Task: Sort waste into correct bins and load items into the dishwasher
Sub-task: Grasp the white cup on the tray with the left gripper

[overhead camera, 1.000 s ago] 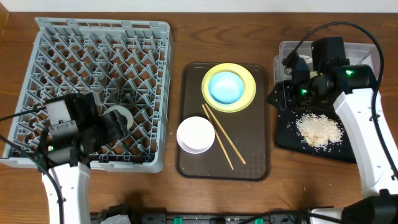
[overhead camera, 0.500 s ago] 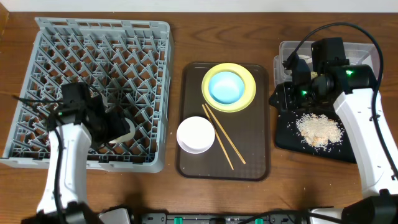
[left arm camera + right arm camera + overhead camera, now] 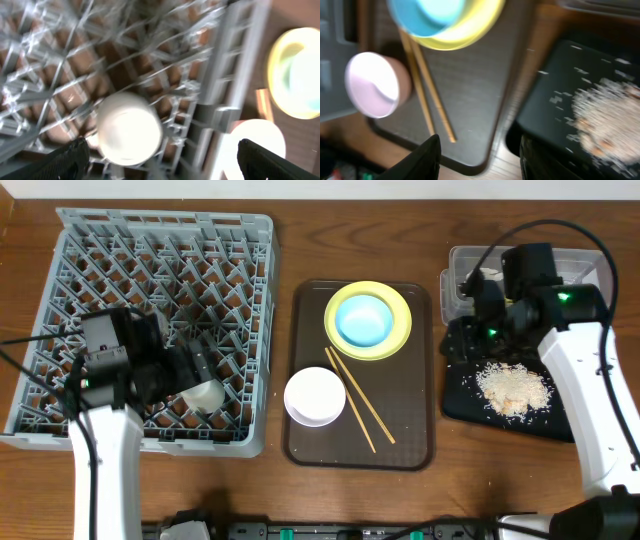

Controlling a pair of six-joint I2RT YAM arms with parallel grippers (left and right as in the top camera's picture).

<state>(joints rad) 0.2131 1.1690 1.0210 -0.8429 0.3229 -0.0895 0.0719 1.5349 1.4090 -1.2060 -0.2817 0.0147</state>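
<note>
The small white cup lies in the grey dish rack near its front right; it also shows in the left wrist view. My left gripper is open just above and beside it, not holding it. My right gripper is open and empty over the left edge of the black tray, which holds beige crumbs. The light-blue bowl sits on the yellow plate. The white bowl and chopsticks lie beside them. I cannot make out the tissue or the wrapper.
The plate, bowls and chopsticks rest on a dark brown serving tray in the middle. The clear plastic tub stands at the back right, behind the black tray, partly hidden by my right arm. Cables loop above the right arm.
The left gripper carried the cup into the rack, then opened and let it go. The right gripper shifted slightly to the right.
</note>
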